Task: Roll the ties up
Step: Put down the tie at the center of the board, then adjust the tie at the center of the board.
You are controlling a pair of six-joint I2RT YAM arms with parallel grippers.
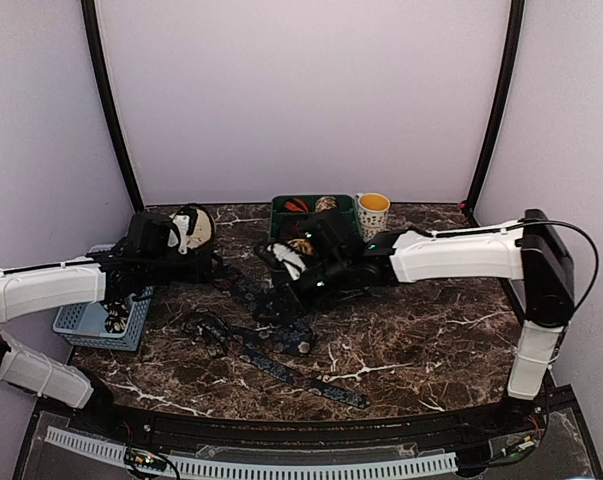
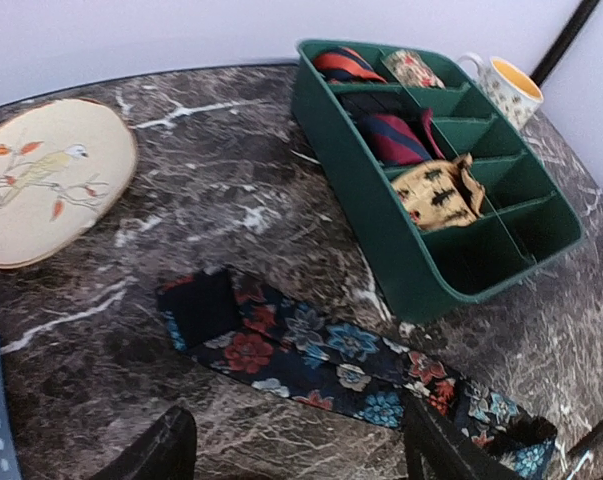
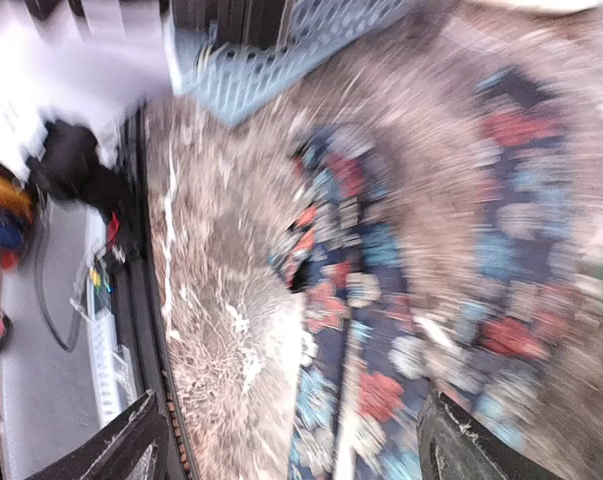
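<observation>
Top external view puts a blue basket (image 1: 91, 325) at the table's left edge, with the left jaws just beside it. The left wrist view shows them spread wide and empty. An embroidered oval (image 2: 41, 180) lies toward the far left. A floral tie (image 2: 311, 350) lies flat and unrolled across the middle of the table, running toward the near edge. At the far edge a green tray (image 2: 381, 240) holds four rolled ties (image 2: 396, 138), with several compartments bare, and a mug (image 2: 511, 85) stands just to the right of it. The right jaws, blurred in their own view, stand wide apart over the floral fabric and grip nothing visible. By my judgement four ties are done, and at least this one is not yet begun.
</observation>
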